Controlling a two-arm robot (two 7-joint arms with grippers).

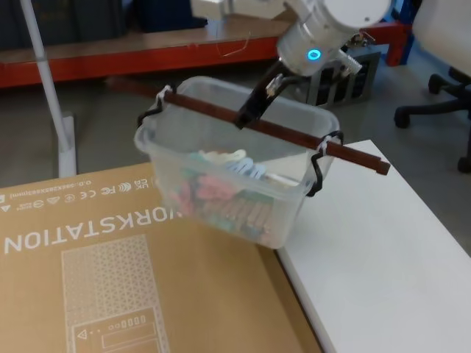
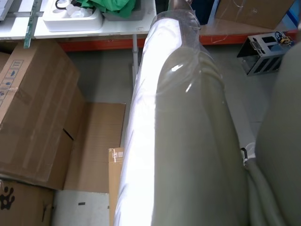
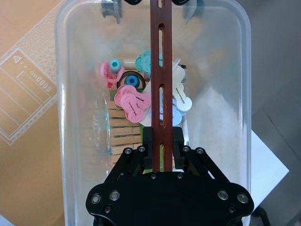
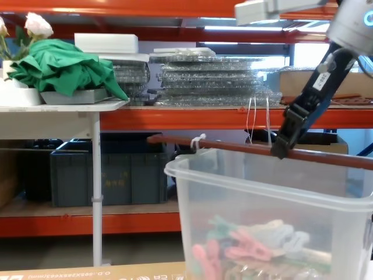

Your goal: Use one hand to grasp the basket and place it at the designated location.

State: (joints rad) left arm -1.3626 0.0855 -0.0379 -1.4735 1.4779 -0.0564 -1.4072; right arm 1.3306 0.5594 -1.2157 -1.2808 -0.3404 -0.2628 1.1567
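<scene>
Well, my right gripper [image 1: 245, 116] is squeezed tight on the thin brown bar handle [image 1: 294, 136] of the basket [image 1: 293, 209], a see-through plastic tub with round corners. Bright pegs [image 3: 133, 102] look blurry through its wall. It tilts over the cardboard box [image 1: 110, 257] edge, its bottom hidden.
</scene>
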